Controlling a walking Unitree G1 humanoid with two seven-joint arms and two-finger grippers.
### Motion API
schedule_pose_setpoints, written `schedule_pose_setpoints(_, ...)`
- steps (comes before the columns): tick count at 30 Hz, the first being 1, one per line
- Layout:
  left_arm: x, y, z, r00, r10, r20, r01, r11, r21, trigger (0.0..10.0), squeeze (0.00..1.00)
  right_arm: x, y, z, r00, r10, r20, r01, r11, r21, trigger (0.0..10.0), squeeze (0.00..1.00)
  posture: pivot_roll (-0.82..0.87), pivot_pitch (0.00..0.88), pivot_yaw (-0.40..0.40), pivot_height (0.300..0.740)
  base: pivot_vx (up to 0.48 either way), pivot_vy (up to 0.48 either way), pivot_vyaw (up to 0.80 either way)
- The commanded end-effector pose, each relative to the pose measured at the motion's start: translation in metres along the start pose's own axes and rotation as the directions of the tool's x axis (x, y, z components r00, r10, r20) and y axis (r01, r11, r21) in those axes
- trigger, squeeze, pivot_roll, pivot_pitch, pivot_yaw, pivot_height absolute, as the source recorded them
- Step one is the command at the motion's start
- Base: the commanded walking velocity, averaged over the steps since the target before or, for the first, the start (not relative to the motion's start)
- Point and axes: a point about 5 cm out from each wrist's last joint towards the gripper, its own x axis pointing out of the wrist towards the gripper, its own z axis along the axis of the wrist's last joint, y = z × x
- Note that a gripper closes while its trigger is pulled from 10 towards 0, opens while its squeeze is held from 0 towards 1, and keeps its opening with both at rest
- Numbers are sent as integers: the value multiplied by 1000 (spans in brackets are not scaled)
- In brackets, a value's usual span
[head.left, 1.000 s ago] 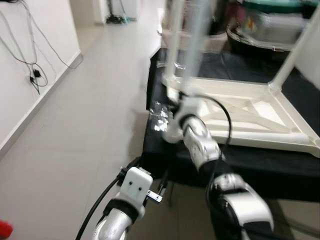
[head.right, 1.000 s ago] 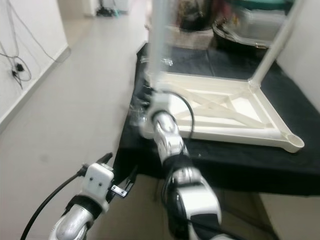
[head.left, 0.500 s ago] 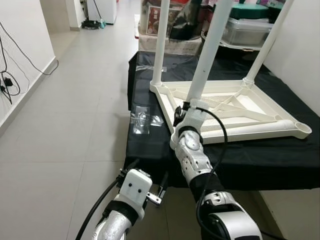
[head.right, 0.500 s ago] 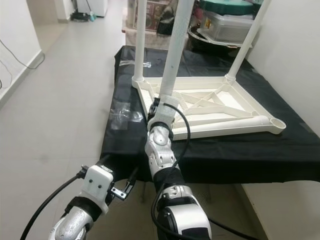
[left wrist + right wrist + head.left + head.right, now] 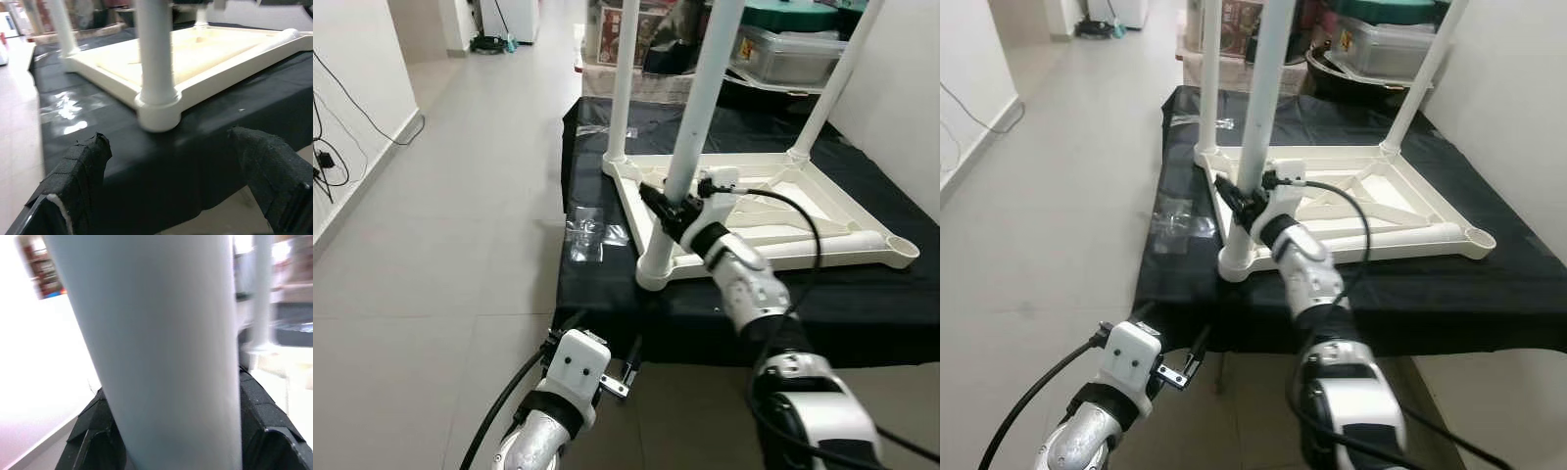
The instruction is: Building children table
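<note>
A desk (image 5: 862,313) draped in black cloth carries the upturned white table top (image 5: 773,220), which lies toward the desk's left edge with its near left corner close to the near left corner of the desk. Three legs stand up from it: one at the far left corner (image 5: 622,88), one at the far right (image 5: 837,83), and the near left leg (image 5: 690,147), now seated upright in its corner socket. The near right corner socket (image 5: 901,252) is still empty.

Half a second ago the right arm reached straight ahead beside that leg; it now comes in from the right, and the right gripper (image 5: 668,209) is clamped round the near left leg just above the socket, fingers (image 5: 98,440) on either side of the tube. That suggests this leg is being pressed or twisted home, with a fourth leg yet to fit.

Clear plastic bags (image 5: 592,233) lie at the desk's left edge.

The left gripper (image 5: 171,171) is held level in front of the desk's near edge, fingers spread apart and empty.
</note>
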Motion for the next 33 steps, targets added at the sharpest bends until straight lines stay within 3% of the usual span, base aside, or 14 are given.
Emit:
schedule_pose_setpoints(1,0,-3,-4,1000,-9,-20,9,1000,-6,10000,0,5,19,-17,983,171,-73,-168,985,49,10000,0,116,107,-105,740,0,0,0)
schedule_pose_setpoints(3,0,-3,-4,1000,-10,-19,9,1000,-5,10000,0,5,26,-19,961,263,-88,-259,964,62,10000,0,119,108,-104,740,0,0,0)
schedule_pose_setpoints(7,-2,-3,-2,1000,-8,-17,8,1000,-4,10000,0,16,55,-29,795,583,-167,-570,813,119,10000,0,133,114,-116,740,0,0,0)
schedule_pose_setpoints(10,-2,-3,-2,1000,-7,-17,7,1000,-4,10000,0,17,57,-31,784,595,-177,-583,803,123,10000,0,134,114,-118,740,0,0,0)
schedule_pose_setpoints(11,-2,-3,-2,1000,-5,-18,5,1000,-4,10000,0,20,59,-33,779,596,-196,-585,803,118,7843,0,137,117,-120,740,0,0,0)
schedule_pose_setpoints(12,-2,-3,-2,1000,-5,-18,5,1000,-4,10000,0,20,59,-33,779,596,-196,-585,803,118,7843,0,137,117,-120,740,0,0,0)
schedule_pose_setpoints(13,-3,-3,-2,1000,-4,-19,4,1000,-4,10000,0,24,61,-36,789,575,-217,-567,817,101,0,0,138,117,-119,740,0,0,0)
schedule_pose_setpoints(16,-3,-2,-2,1000,-1,-21,1,1000,-3,10000,0,31,59,-40,848,461,-262,-478,878,0,0,0,138,117,-119,740,0,0,0)
schedule_pose_setpoints(18,-3,-2,-2,1000,0,-22,0,1000,-3,10000,0,36,45,-42,944,209,-257,-238,967,-89,0,0,130,119,-117,740,0,0,0)
schedule_pose_setpoints(24,-2,-2,-2,1000,-1,-21,1,1000,-3,10000,0,29,14,-39,954,-221,-202,193,970,-151,0,0,126,122,-115,740,0,0,0)
schedule_pose_setpoints(25,-2,-2,-3,1000,-3,-23,3,1000,-4,10000,0,8,-15,-38,802,-582,-137,565,812,-145,0,0,120,121,-109,740,0,0,0)
schedule_pose_setpoints(27,-2,-2,-3,1000,-4,-23,4,1000,-4,10000,0,-1,-23,-38,726,-677,-121,663,736,-140,0,0,120,121,-109,740,0,0,0)
schedule_pose_setpoints(30,-2,-2,-3,1000,-5,-23,5,1000,-4,10000,0,-5,-27,-38,685,-720,-114,706,694,-137,0,0,120,121,-109,740,0,0,0)
schedule_pose_setpoints(33,-2,-2,-3,1000,-6,-23,6,1000,-4,10000,0,-16,-30,-44,551,-829,-92,825,558,-90,0,0,119,119,-106,740,0,0,0)
